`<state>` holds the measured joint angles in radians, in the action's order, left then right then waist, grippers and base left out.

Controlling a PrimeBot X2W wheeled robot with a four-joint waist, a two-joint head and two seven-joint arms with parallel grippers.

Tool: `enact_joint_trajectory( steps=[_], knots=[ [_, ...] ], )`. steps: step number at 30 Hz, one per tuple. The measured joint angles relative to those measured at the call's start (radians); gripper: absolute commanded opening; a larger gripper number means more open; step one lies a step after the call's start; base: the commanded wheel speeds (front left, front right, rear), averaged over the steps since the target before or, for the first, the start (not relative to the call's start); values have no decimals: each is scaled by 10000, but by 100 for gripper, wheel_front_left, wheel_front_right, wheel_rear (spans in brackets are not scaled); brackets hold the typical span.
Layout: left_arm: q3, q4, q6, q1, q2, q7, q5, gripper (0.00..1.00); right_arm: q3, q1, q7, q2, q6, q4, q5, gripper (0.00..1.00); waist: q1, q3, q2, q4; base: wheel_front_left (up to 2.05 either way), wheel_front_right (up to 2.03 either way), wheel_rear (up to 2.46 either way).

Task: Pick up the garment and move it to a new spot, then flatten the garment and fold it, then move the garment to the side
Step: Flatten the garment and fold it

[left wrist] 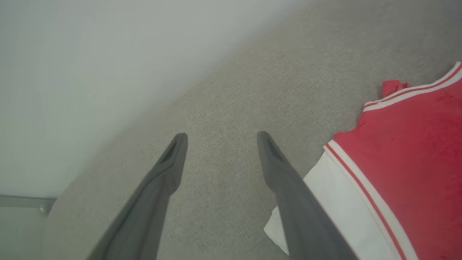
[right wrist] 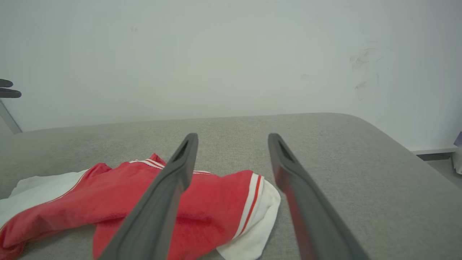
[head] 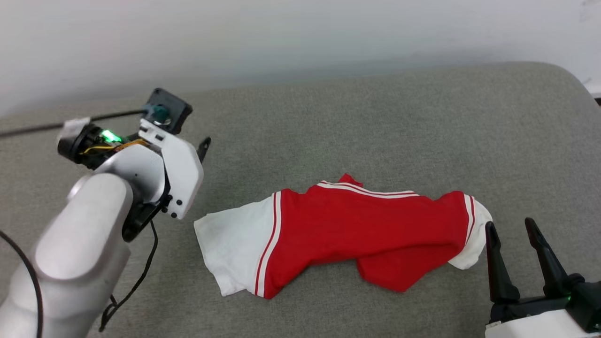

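With the left claw (left wrist: 220,139) and the right claw (head: 511,224) both standing wide open and empty, we are recommending 1 white sleeve per claw as the grip point on the garment (head: 347,225), bunched on the desk (head: 375,117) between them.

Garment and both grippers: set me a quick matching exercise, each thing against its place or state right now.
Things:
1. garment
2. left gripper
3. right gripper

States:
A. open, close to the right sleeve
B. lying crumpled on the grey surface, unheld
C. open, above bare grey surface by the left sleeve

Pairs: 1-B, 2-C, 3-A
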<state>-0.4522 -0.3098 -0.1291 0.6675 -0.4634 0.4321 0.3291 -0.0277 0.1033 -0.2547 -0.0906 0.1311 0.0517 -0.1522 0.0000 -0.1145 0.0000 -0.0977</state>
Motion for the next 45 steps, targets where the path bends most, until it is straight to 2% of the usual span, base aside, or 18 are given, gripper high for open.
enact_joint_trajectory(
  steps=[5,8,12,18,24,25,26,27,32,37,45],
  knots=[
    [-2226,219,0,1190,-980,2646,2245,100,153,-241,-31,33,0,-17,144,100,0,-444,0,-179,0,0,0],
    [-3346,355,0,1738,-1446,4008,3225,100,259,-398,-52,63,0,-54,284,100,0,-725,0,-287,0,0,0],
    [-4577,493,0,2298,-1935,5304,4190,100,366,-642,-61,104,0,-77,382,100,1,-1094,0,-452,0,0,0],
    [-6174,508,0,2817,-2395,6255,4895,100,502,-1004,-84,128,0,-52,416,100,1,-1604,0,-705,0,0,0],
    [-7407,215,0,3281,-2579,6186,4978,100,658,-1238,-86,198,0,-82,497,100,1,-1937,0,-924,0,0,0],
    [-7536,203,0,3340,-2617,6109,5066,71,679,-1244,-86,217,0,-98,518,100,1,-1958,0,-947,0,0,0],
    [-7660,207,-2,3417,-2654,5981,5087,11,681,-1243,-84,230,0,-125,535,100,1,-1965,0,-951,0,0,0],
    [-7743,188,-4,3455,-2671,5837,5112,0,671,-1243,-86,242,0,-136,541,100,1,-1959,0,-941,0,0,0],
    [-7956,-410,-17,3799,-2801,4844,5381,0,654,-1219,-86,278,0,-255,566,100,1,-1697,0,-802,0,0,0],
    [-7662,-1058,-15,4445,-3306,3965,5149,0,575,-1182,-86,267,0,-247,568,100,0,-1569,0,-826,0,0,0],
    [-7256,-2750,370,4632,-3707,2466,4748,0,533,-1192,-86,211,0,-240,570,100,1,-1846,0,-1100,0,0,0]
  ],
)
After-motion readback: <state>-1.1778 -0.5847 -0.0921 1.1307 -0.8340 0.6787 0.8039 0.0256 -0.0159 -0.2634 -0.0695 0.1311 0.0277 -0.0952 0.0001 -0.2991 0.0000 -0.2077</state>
